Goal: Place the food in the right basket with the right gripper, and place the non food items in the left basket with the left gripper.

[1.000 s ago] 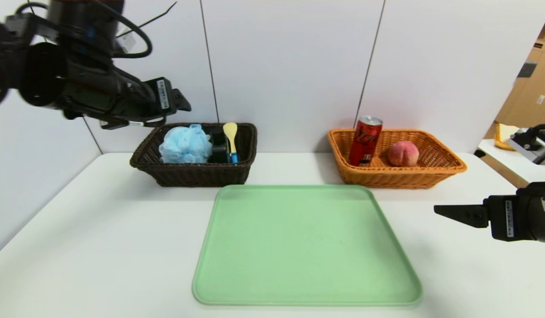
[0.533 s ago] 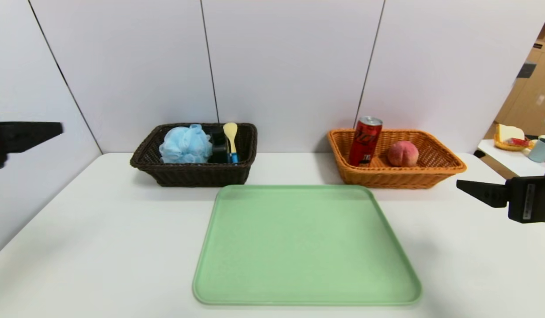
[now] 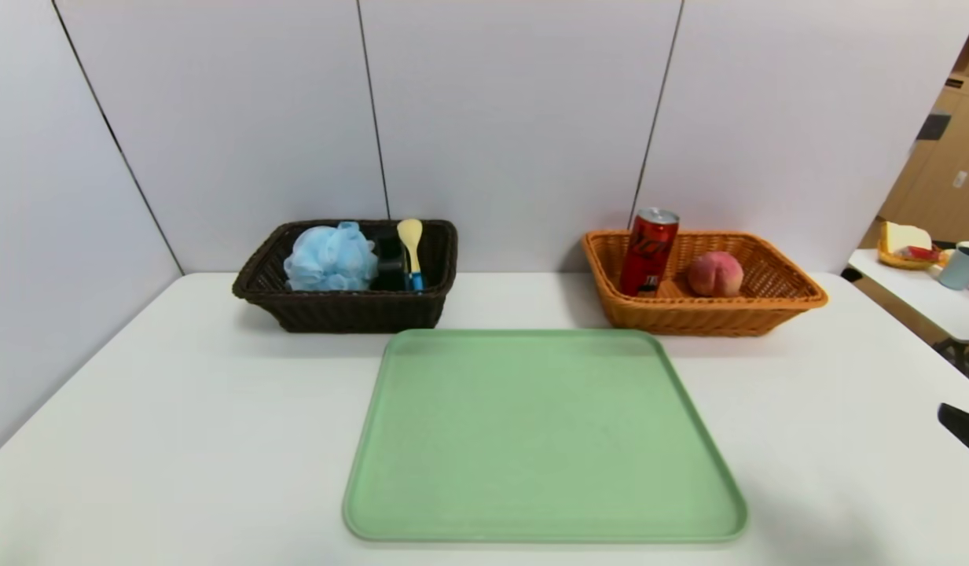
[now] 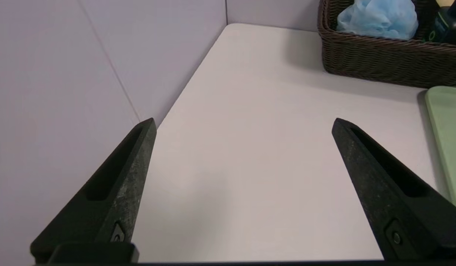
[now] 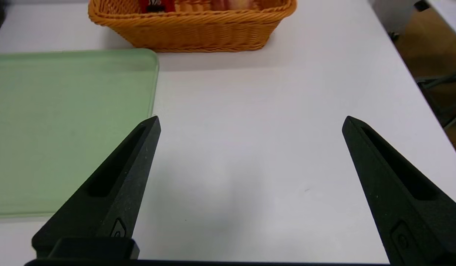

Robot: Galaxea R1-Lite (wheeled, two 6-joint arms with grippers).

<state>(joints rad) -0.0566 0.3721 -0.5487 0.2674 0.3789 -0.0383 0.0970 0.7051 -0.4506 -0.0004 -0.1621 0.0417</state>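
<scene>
1. Left gripper point(image 4: 242, 125): jaws spread wide, nothing held, hung over bare white table point(image 3: 178, 409) left of the baskets; judged parked.
2. Dark brown wicker basket point(image 3: 346, 310), far left: light blue mesh pouf point(image 3: 329, 258), dark black-capped bottle point(image 3: 388, 267), yellow blue-handled spoon point(image 3: 410, 248) inside; pen not made out.
3. Flat green plastic tray point(image 3: 543, 436), centre: bare, so sorting judged done.
4. Orange-tan wicker basket point(image 3: 704, 310): slim red soda can point(image 3: 649, 251) upright beside red-yellow peach point(image 3: 715, 273).
5. Right gripper point(image 5: 250, 123): wide open, empty, over table right of tray.

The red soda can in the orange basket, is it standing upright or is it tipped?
Standing upright. The soda can stands on its base inside the orange basket, its silver top facing up.
</scene>
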